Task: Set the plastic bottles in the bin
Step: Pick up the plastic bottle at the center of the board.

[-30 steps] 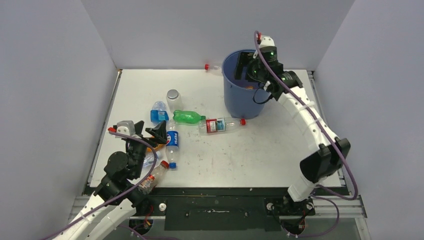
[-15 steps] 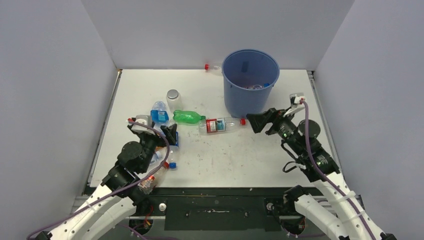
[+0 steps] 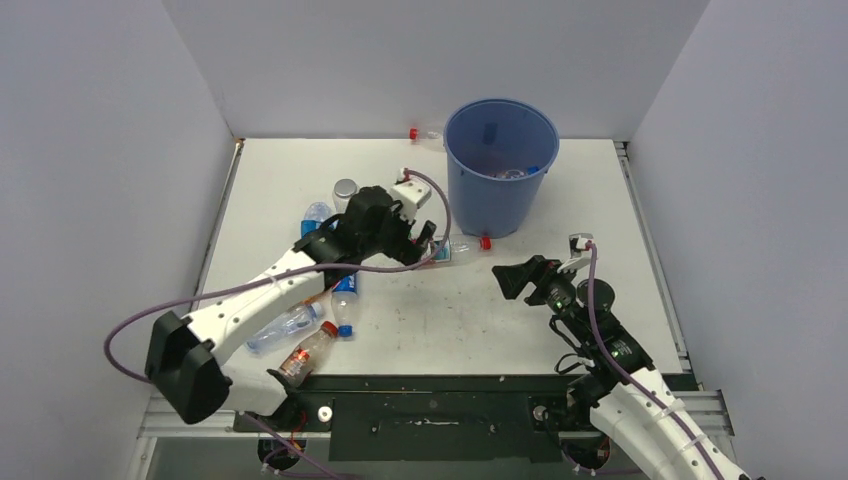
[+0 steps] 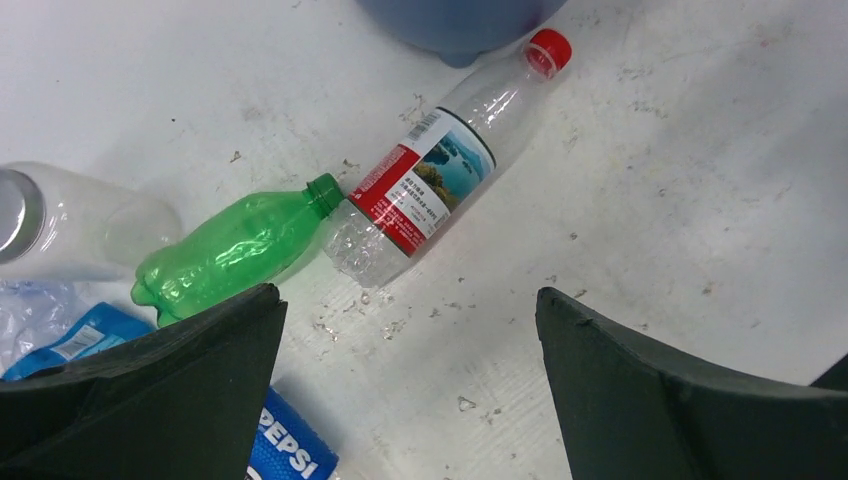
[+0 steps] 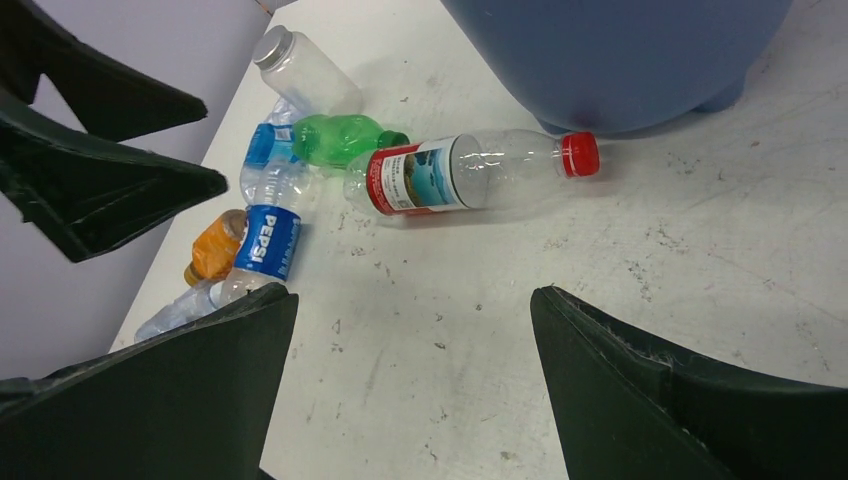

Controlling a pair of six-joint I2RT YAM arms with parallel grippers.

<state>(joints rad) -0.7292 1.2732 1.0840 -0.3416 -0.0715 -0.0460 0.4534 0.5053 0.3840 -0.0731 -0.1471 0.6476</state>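
risk: both arms face same red-labelled bottle (image 4: 430, 185), lying on table with cap by bin (image 3: 500, 160) base; collision if both close in. round bottle may roll off fingers; green bottle (image 4: 235, 245) neck against it, may get dragged. left gripper (image 4: 408, 300) hovers above it, jaws wide, empty. right gripper (image 5: 415, 300) about as high, angled toward it, jaws spread, empty.

A white tabletop (image 3: 450, 320), scuffed and speckled with dark marks, stands between plain grey walls (image 3: 350, 60); a black frame (image 3: 430, 410) edges its near side.
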